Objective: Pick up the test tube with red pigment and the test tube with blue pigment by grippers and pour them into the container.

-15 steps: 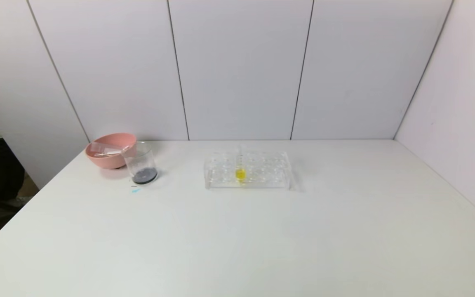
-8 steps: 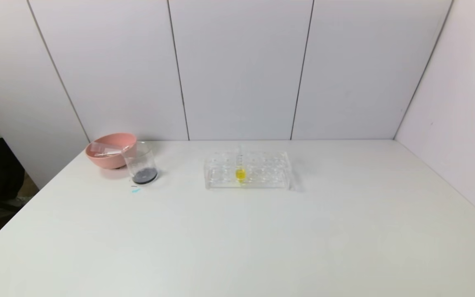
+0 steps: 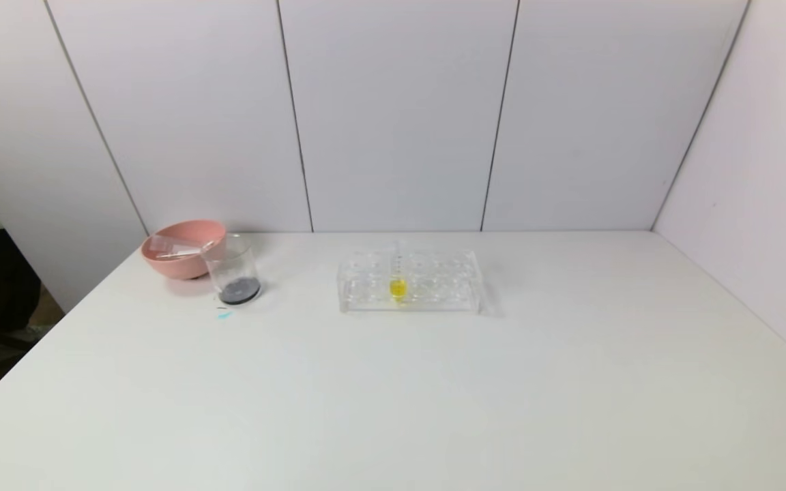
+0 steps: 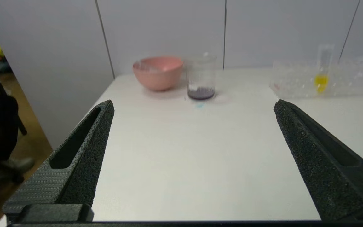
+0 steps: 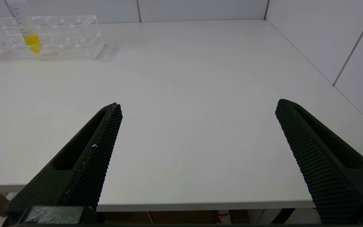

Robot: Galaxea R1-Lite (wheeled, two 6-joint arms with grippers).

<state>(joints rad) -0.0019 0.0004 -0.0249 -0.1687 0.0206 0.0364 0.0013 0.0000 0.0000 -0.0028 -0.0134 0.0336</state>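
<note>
The container, a clear glass beaker [image 3: 233,269], stands at the back left of the table with dark purple liquid at its bottom; it also shows in the left wrist view [image 4: 200,77]. No tube with red or blue liquid is in view. Empty clear tubes [image 3: 176,250] lie in the pink bowl [image 3: 169,263]. My left gripper [image 4: 194,105] is open and empty over the table's near left edge. My right gripper [image 5: 198,105] is open and empty over the near right edge. Neither gripper shows in the head view.
A clear tube rack [image 3: 410,281] stands at mid-table, holding one tube with yellow liquid [image 3: 398,288], also seen in the right wrist view [image 5: 31,42]. A small blue spot [image 3: 224,315] marks the table before the beaker. Walls close the back and right.
</note>
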